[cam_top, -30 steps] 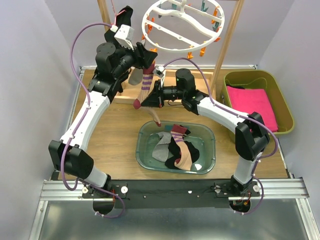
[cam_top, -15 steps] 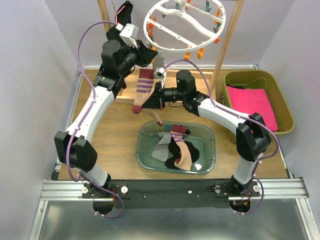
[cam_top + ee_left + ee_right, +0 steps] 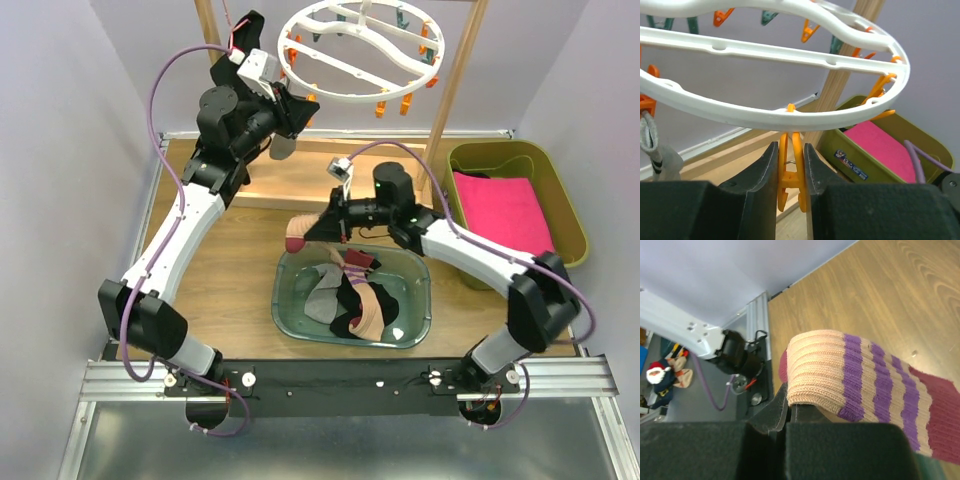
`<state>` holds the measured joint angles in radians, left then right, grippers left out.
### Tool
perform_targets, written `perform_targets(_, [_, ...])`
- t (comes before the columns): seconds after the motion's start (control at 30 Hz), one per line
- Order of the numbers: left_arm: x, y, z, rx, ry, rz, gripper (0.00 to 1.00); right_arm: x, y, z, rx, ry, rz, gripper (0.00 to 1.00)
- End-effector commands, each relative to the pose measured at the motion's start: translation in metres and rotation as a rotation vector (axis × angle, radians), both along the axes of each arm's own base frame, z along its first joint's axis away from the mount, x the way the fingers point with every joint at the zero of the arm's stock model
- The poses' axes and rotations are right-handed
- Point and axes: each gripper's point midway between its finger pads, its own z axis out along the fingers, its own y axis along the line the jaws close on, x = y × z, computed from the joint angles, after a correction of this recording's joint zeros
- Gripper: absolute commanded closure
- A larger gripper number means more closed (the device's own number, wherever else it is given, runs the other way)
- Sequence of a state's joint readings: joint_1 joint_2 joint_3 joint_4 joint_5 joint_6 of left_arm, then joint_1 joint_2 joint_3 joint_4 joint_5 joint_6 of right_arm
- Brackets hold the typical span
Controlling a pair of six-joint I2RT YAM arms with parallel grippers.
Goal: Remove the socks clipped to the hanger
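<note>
The striped sock (image 3: 300, 232) has come free of the hanger (image 3: 345, 97). A second ago it hung from a peg at the ring's near-left edge. Now it is pinched near its heel in the right jaws, which are pressed together on it, and has been carried down and away to just over the far left rim of the clear tub (image 3: 420, 262). The right wrist view shows the ribbed tan and purple cuff (image 3: 860, 375) folded over the finger, with the worktop (image 3: 240, 260) beneath.

Up at the ring, the left jaws have narrowed from spread and now pinch an orange peg (image 3: 790, 170) between their pads. No sock shows in that peg, and its lower end shows empty between the fingers. That squeeze looks like what let the sock go.

So one more sock is off, and it probably only needs dropping onto the pile of socks (image 3: 355, 300) already in the tub. The job is not finished: a grey sock (image 3: 655, 155) with a dark-striped cuff hangs from a peg just to the left of the pinched one.
</note>
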<state>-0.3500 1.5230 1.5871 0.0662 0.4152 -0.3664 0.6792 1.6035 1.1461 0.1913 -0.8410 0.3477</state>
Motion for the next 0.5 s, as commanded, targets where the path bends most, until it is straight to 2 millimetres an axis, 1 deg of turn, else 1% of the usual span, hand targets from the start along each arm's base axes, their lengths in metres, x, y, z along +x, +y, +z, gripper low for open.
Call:
perform_targets(0.0, [-0.03, 0.002, 0.027, -0.008, -0.091, 0.016, 1.0, -0.029, -0.022, 0.03, 0.022, -0.005, -0.01, 0.97])
perform_targets(0.03, [-0.033, 0.003, 0.028, -0.008, -0.094, 0.024, 1.0, -0.035, -0.027, 0.022, 0.004, 0.019, -0.01, 0.97])
perform_targets(0.07, [-0.039, 0.003, 0.03, -0.01, -0.1, 0.022, 1.0, -0.042, -0.033, 0.03, 0.013, 0.009, -0.012, 0.97])
perform_targets(0.1, [-0.044, -0.001, 0.031, -0.013, -0.103, 0.013, 1.0, -0.044, -0.037, 0.028, 0.003, 0.009, -0.023, 0.97])
perform_targets(0.13, [-0.048, -0.001, 0.033, -0.017, -0.106, 0.012, 1.0, -0.05, -0.044, 0.014, -0.032, 0.04, -0.032, 0.96])
perform_targets(0.17, [-0.054, -0.002, 0.035, -0.022, -0.109, 0.006, 1.0, -0.054, -0.049, 0.015, -0.038, 0.038, -0.045, 0.96])
perform_targets(0.2, [-0.058, -0.004, 0.035, -0.025, -0.109, 0.0, 1.0, -0.054, -0.052, 0.01, -0.052, 0.035, -0.066, 0.96])
perform_targets(0.27, [-0.071, -0.011, 0.039, -0.036, -0.119, -0.015, 1.0, -0.064, -0.063, -0.014, -0.112, 0.1, -0.079, 0.95])
perform_targets(0.33, [-0.079, -0.016, 0.043, -0.051, -0.126, -0.03, 1.0, -0.07, -0.07, -0.017, -0.116, 0.105, -0.099, 0.94])
perform_targets(0.37, [-0.087, -0.022, 0.045, -0.057, -0.129, -0.049, 1.0, -0.074, -0.075, -0.029, -0.135, 0.125, -0.11, 0.94])
perform_targets(0.4, [-0.09, -0.024, 0.046, -0.065, -0.129, -0.055, 1.0, -0.072, -0.078, -0.03, -0.141, 0.116, -0.143, 0.93])
perform_targets(0.47, [-0.097, -0.031, 0.05, -0.075, -0.133, -0.071, 1.0, -0.073, -0.086, -0.042, -0.188, 0.137, -0.176, 0.9])
